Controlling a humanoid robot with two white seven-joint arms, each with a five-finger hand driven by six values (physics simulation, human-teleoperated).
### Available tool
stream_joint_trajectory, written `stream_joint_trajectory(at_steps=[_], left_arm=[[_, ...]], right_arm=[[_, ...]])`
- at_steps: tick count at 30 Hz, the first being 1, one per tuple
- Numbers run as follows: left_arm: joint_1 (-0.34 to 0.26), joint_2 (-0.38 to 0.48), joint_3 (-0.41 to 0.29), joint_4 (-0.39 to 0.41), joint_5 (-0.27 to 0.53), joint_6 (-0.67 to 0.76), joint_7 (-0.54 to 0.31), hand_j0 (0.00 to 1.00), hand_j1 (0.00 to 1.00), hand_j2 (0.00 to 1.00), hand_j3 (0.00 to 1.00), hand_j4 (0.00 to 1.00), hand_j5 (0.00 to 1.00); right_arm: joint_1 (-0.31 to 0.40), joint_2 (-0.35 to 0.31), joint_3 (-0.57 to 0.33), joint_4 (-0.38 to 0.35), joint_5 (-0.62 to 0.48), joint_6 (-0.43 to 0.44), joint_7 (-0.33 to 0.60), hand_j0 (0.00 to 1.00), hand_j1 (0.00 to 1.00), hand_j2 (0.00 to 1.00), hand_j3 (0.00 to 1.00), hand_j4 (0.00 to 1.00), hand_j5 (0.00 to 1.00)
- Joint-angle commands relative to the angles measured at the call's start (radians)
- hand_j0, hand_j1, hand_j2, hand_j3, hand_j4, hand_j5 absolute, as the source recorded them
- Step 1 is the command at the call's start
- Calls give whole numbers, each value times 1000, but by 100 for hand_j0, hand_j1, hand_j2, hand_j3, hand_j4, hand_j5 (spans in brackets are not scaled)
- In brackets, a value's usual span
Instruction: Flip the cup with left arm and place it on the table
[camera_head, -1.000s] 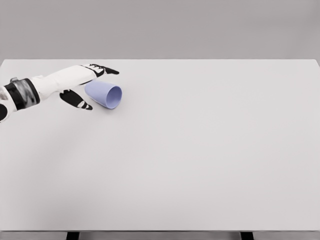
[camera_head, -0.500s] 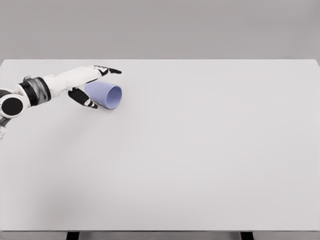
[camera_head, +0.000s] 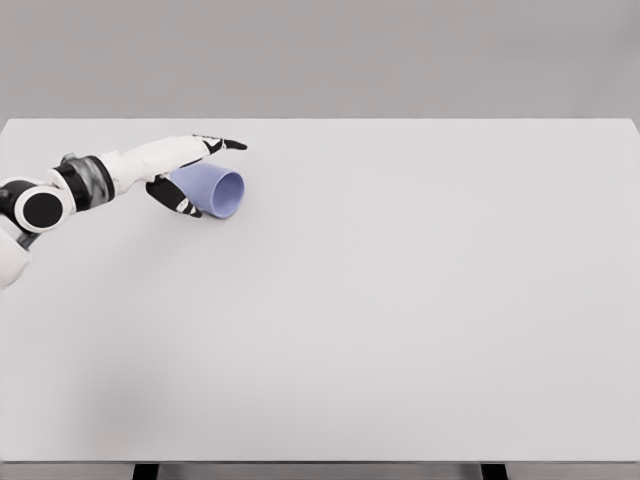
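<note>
A wide, flat, pale grey rectangular table fills most of the frame, set against a plain grey backdrop, and two dark legs are seen at the bottom edge. In the upper left of the frame a small lavender-blue plastic cup is seen lying on its side on the tabletop, its open mouth turned toward the right and slightly toward the lower edge of the frame, its closed base pointed to the upper left.

The white left arm is brought in from the left edge of the frame, bent at a round black-and-white joint near that edge, and the forearm is stretched rightward and slightly upward across the table. The white left hand with black fingertips is placed around the base end of the cup. The long fingers are extended over the upper side of the cup, their dark tips reaching past its far edge, while the thumb is set below and to the left of the cup, right against its lower side. The cup is thus bracketed between fingers and thumb, yet the digits are shown spread rather than clamped, and a firm grasp cannot be confirmed; the cup is seen resting on the table surface.
</note>
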Motion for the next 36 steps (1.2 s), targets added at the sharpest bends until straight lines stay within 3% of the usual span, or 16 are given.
stream_joint_trajectory(at_steps=[1,36], left_arm=[[0,-4,-2,11,3,1,0,100,100,100,100,100,100],[-12,-72,-8,140,-32,1,2,100,100,100,100,100,100]], right_arm=[[0,0,0,0,0,0,0,100,100,100,100,100,100],[0,0,0,0,0,0,2,100,100,100,100,100,100]])
